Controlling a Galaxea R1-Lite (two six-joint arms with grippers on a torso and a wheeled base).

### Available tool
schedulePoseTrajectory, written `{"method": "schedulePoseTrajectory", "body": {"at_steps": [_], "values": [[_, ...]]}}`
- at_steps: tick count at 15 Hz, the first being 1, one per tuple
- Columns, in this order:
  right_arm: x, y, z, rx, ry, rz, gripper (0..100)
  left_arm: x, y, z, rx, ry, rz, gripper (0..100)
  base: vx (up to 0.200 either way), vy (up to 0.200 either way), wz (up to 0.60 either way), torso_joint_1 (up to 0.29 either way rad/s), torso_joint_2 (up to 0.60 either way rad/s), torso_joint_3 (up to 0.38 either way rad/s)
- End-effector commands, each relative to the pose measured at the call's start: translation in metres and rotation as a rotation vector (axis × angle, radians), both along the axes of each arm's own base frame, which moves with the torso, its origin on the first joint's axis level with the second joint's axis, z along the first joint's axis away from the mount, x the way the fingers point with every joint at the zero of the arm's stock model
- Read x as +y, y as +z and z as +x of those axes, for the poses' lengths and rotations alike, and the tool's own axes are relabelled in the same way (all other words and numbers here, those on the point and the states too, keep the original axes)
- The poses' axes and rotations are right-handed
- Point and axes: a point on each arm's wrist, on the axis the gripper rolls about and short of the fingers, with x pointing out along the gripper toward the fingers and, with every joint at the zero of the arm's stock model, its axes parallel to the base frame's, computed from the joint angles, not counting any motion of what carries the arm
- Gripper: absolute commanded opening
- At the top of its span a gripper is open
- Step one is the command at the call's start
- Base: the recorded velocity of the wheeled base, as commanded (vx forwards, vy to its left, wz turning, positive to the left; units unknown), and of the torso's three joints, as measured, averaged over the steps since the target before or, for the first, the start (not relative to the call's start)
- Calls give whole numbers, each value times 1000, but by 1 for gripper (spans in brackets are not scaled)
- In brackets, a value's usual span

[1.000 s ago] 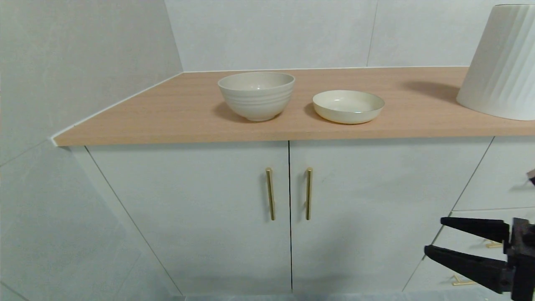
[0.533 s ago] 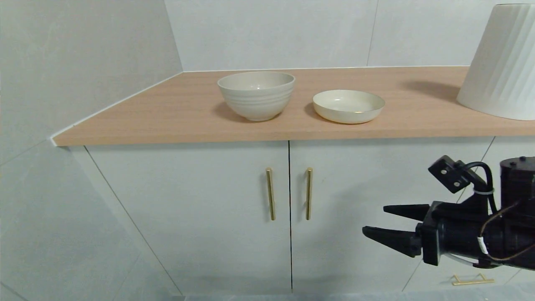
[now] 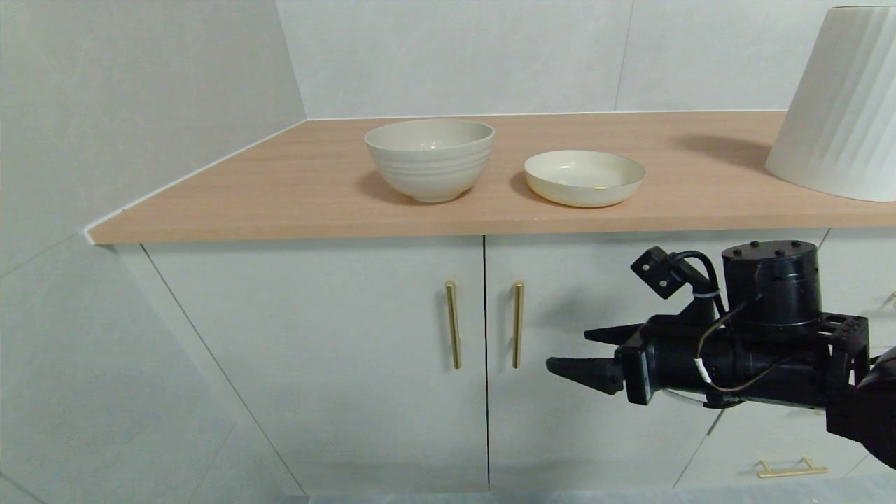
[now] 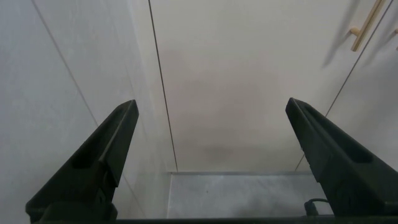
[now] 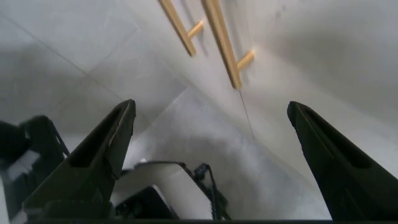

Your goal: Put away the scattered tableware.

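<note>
The right tool point(image 3: 568, 350) gapes wide, holding nothing (touching nothing either), at six o'clock below the dish point(image 3: 584, 177) on the surface point(image 3: 280, 203); left tool point(image 4: 211, 106) equally spread, empty.

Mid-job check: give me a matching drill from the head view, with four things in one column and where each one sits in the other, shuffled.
Things:
1. deep bowl
2. shallow dish
3. right gripper
4. ribbed white shade

Places:
A. at the far right end of the counter
B. below the counter, open, in front of the right cabinet door
C. on the counter, left of the dish
D. on the counter, between bowl and shade

Pairs: 1-C; 2-D; 3-B; 4-A
</note>
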Motion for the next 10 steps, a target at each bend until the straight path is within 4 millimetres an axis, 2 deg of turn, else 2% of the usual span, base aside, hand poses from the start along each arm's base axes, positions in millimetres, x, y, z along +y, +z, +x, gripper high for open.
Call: {"method": "schedulePoseTrajectory", "body": {"at_steps": [1,10], "values": [[10,-6,11,21,3,6,100,0,0,0,0,0,0,100,0,0,0,0,0,0],[51,-23,17,-1,0,70,100,0,0,0,0,0,0,100,0,0,0,0,0,0]]}}
